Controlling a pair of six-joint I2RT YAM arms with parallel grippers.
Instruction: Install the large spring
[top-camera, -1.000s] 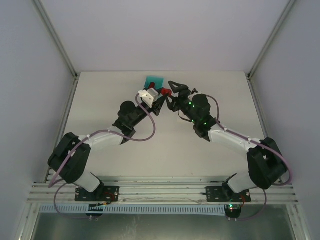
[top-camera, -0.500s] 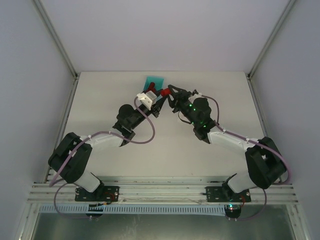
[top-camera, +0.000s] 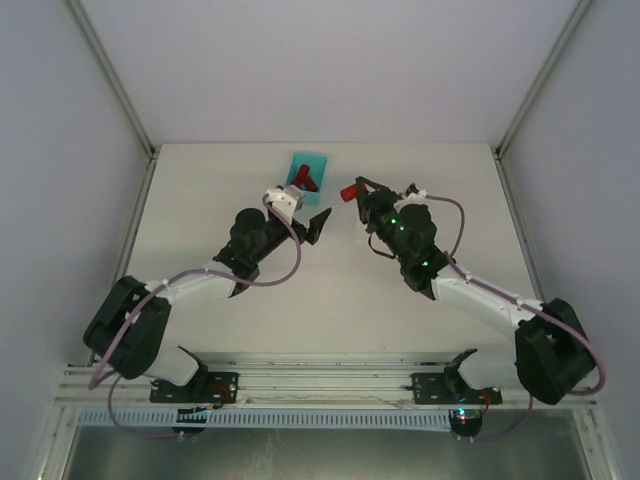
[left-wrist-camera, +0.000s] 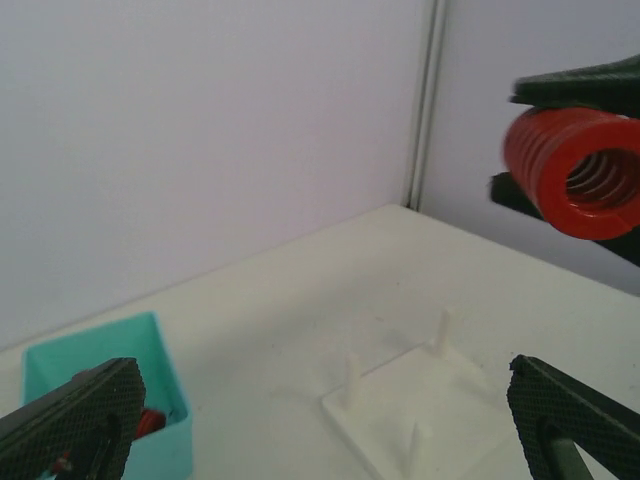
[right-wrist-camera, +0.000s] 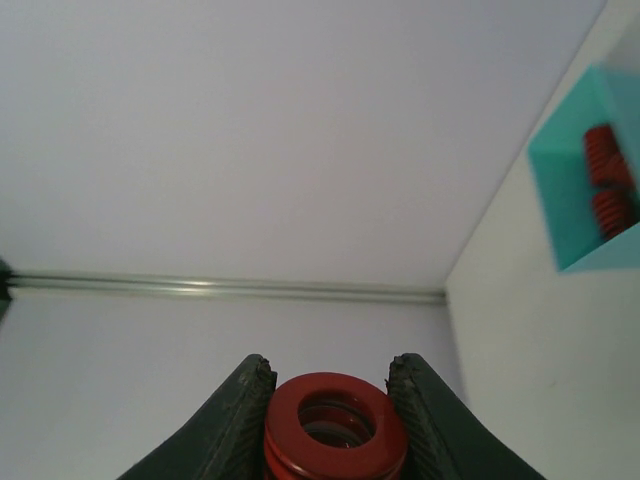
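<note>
The large red spring (right-wrist-camera: 335, 428) sits end-on between my right gripper's (right-wrist-camera: 332, 400) black fingers, which are shut on it. From above, the large red spring (top-camera: 349, 192) is held in the air right of the teal bin, in the right gripper (top-camera: 358, 190). In the left wrist view the same spring (left-wrist-camera: 572, 170) hangs at the upper right. Below it is a white base plate (left-wrist-camera: 430, 405) with thin upright pegs (left-wrist-camera: 351, 380). My left gripper (top-camera: 314, 217) stands wide open and holds nothing. Its fingertips (left-wrist-camera: 75, 412) frame the plate.
A teal bin (top-camera: 307, 167) at the back of the table holds smaller red springs (right-wrist-camera: 605, 185). The teal bin (left-wrist-camera: 105, 370) lies left of the plate in the left wrist view. White walls with metal corner posts (left-wrist-camera: 425, 105) enclose the table.
The right gripper shut on the spring while the left still held it. Then the left gripper opened and drew back to the left, and the right gripper carried the spring to the right.
</note>
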